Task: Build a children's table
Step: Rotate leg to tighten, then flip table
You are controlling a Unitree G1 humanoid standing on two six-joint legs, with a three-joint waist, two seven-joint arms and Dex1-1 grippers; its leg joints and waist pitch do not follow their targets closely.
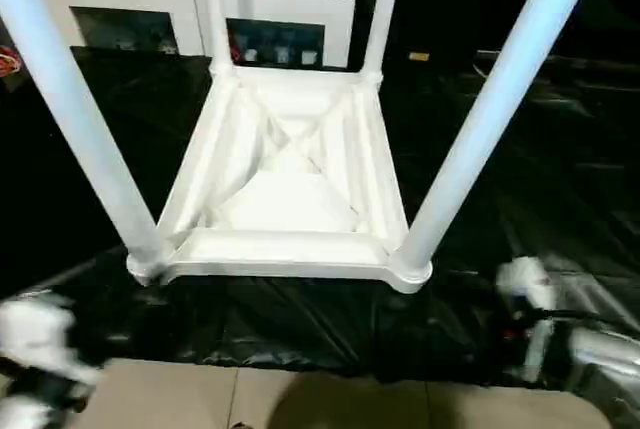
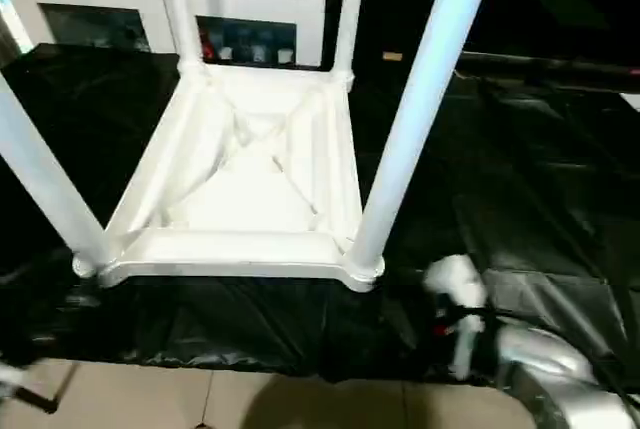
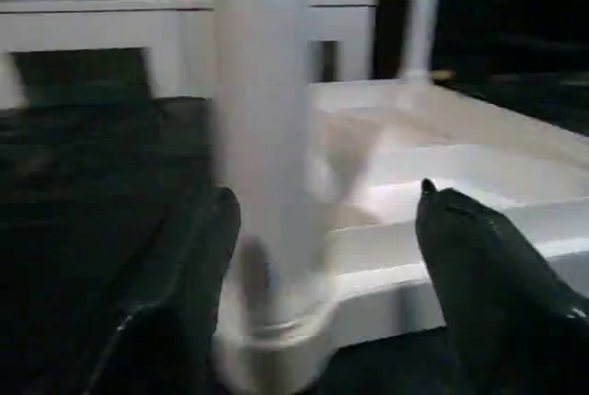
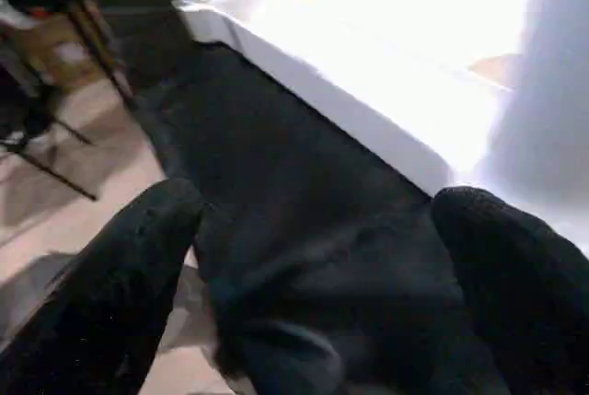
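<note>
- Left gripper (image 3: 322, 257): fingers (image 3: 184, 294) spread wide, nothing pinched; the near-left leg (image 3: 262, 156) stands in the gap between them, touching neither.
- Right gripper (image 4: 313, 275): fingers (image 4: 120, 266) spread apart, empty, over the black sheet (image 4: 304, 202); tabletop edge just beyond.
- Tabletop (image 1: 285, 204) lies upside down on the black sheet, X-ribbed underside up, at screen centre.
- Four legs seated in the corner sockets: near-left leg at 8 o'clock of the tabletop, near-right leg (image 1: 490, 114) at 4 o'clock, two far legs (image 1: 213, 9) toward 12.
- White glass-door cabinet (image 1: 150, 9) behind, at 12 o'clock.
- Beige tile floor (image 1: 300, 399) at 6 o'clock.
</note>
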